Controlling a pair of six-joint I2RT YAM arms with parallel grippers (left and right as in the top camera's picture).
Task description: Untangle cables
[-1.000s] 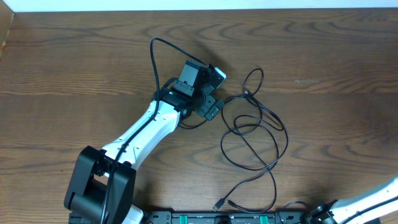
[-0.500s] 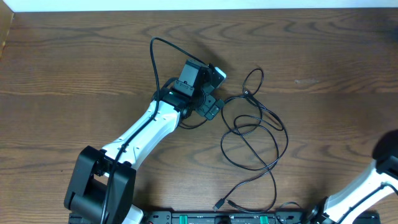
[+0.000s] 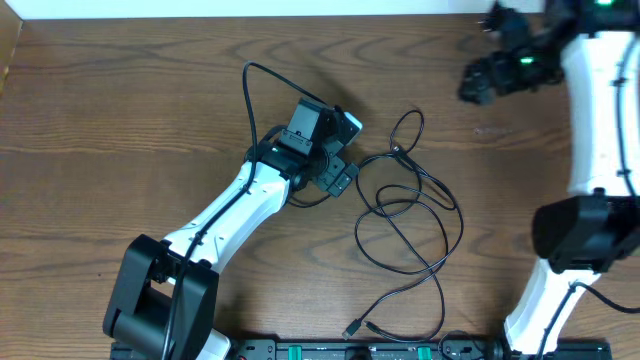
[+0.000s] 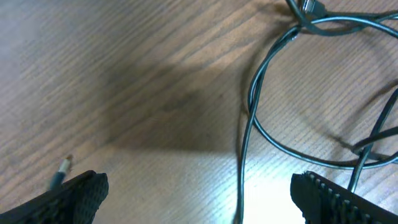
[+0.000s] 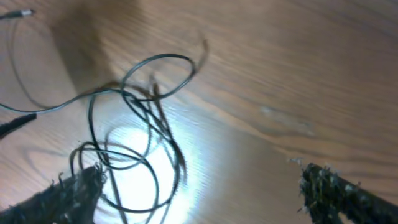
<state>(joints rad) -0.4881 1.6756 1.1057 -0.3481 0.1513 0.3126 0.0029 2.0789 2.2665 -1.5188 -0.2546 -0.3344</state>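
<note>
Thin black cables [image 3: 405,205] lie in tangled loops on the wooden table, right of centre, with a plug end [image 3: 352,328] near the front edge. My left gripper [image 3: 340,150] hangs open just left of the tangle; in its wrist view a cable strand [image 4: 245,155] runs between its fingers [image 4: 199,193], untouched. My right gripper [image 3: 475,80] is open and empty, raised at the back right, above and to the right of the tangle. The right wrist view shows the loops [image 5: 134,124] blurred, above its left finger and reaching down between its open fingers [image 5: 205,190].
A thicker black lead [image 3: 247,100] fixed to the left arm arcs over the table behind it. The table's back edge meets a white strip [image 3: 300,8]. A black base rail [image 3: 350,350] runs along the front edge.
My right arm has swung up from the front right corner to the back right of the table. The left arm and the cables have not moved.
</note>
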